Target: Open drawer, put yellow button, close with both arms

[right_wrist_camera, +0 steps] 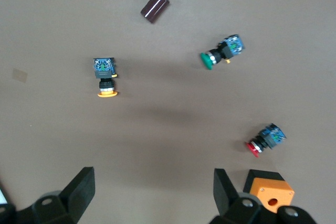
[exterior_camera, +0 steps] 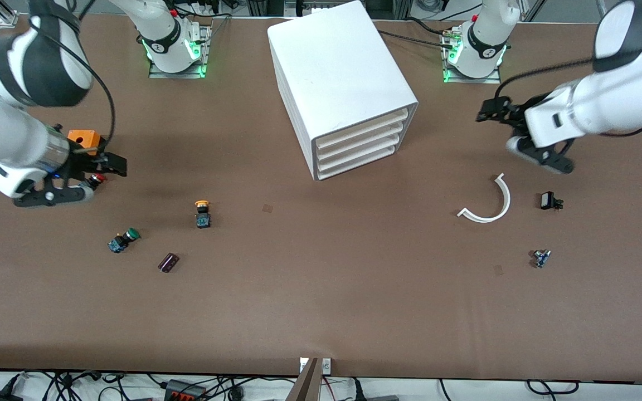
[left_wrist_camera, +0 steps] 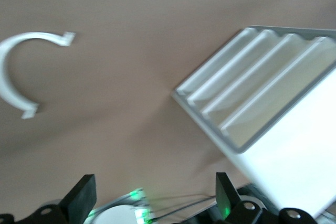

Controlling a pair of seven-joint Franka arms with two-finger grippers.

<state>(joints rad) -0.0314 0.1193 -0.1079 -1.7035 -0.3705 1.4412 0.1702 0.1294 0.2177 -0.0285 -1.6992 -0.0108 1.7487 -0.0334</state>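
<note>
The drawer (exterior_camera: 361,129) is seen as the uppermost of four thin white trays in the white cabinet (exterior_camera: 337,72); it is pushed in, closed. The yellow button (exterior_camera: 203,214) is laid on its side on the brown surface (exterior_camera: 321,301), nearer to the front camera than the cabinet, toward the right arm's end, with its yellow-orange cap pointing toward the robots' bases and its blue base toward the camera.

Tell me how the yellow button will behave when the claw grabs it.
The yellow button lies on its side, so its round cap may let it roll if nudged. It looks small and rigid, probably light. The blocky blue base seems the steadier place to pinch.
</note>
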